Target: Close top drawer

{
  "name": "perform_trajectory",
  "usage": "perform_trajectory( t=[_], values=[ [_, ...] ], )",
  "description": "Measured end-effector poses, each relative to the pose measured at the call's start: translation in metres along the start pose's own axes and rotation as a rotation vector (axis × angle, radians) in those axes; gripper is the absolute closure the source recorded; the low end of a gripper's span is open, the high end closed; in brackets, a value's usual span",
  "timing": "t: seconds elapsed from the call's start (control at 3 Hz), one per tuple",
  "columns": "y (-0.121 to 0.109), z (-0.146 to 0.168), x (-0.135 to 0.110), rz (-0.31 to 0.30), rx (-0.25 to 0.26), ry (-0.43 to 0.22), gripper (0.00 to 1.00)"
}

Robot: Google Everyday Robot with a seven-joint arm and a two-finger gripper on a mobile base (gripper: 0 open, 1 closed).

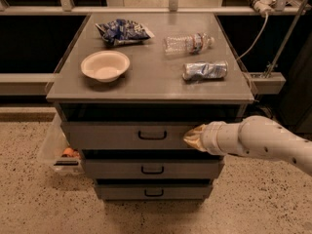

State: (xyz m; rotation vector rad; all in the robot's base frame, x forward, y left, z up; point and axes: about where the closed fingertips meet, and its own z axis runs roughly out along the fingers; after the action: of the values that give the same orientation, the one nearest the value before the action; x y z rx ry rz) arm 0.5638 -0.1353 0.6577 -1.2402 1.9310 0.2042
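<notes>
The top drawer is the wide grey front just under the cabinet top, with a small black pull handle at its centre. It stands only slightly out, with a thin dark gap above it. My gripper is at the end of the white arm coming in from the right. Its tan tip presses against the right part of the drawer front, right of the handle.
Two more grey drawers sit below. On the cabinet top lie a white bowl, a blue chip bag, a clear water bottle and a crushed can. A clear plastic bin stands on the floor at left.
</notes>
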Motion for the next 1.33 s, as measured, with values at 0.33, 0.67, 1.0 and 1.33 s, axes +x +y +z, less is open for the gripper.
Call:
perform_trajectory(
  t=[0.33,0.67,1.0,1.33],
  values=[
    [-0.015,-0.006,0.002,-0.017,0.068,0.006,1.0],
    [-0.016,-0.029,0.013,0.022,0.092,0.027,1.0],
    [-0.013,-0.068,0.034,0.124,0.136,0.066,1.0],
    [-0.013,-0.072,0.034,0.132,0.142,0.068,0.81]
  ],
)
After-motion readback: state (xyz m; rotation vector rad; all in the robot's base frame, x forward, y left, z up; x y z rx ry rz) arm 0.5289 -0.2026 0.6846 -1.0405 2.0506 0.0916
